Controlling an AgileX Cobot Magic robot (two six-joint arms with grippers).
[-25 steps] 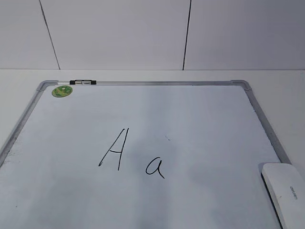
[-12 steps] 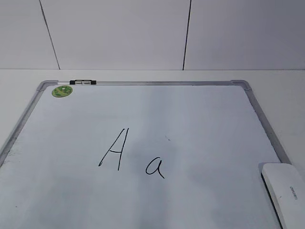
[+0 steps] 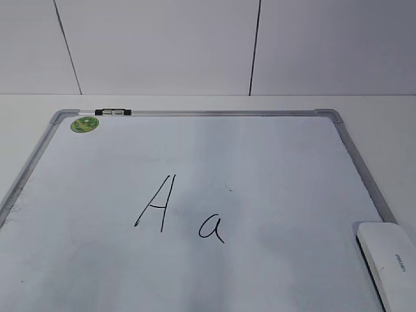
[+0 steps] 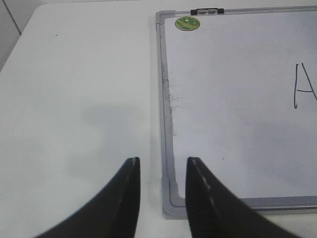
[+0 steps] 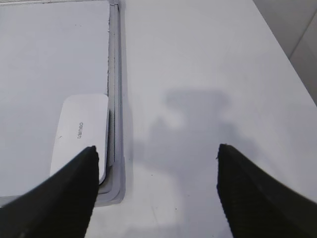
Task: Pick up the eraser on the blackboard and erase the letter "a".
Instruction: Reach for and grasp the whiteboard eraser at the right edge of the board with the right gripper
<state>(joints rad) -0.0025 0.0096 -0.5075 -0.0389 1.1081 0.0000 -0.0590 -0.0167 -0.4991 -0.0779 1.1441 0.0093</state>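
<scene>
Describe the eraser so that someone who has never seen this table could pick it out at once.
Find the blackboard, a big white board in a grey metal frame lying flat on the table. Follow its right edge to the near corner: the eraser lies there against the frame. It is a glossy white rounded block with small grey lettering, the only loose thing on the board, well right of the letter "a".

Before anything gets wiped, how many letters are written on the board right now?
2. The capital A sits near the middle of the blackboard; the letter "a" is just right of it, slightly lower. None seem hidden.
</scene>
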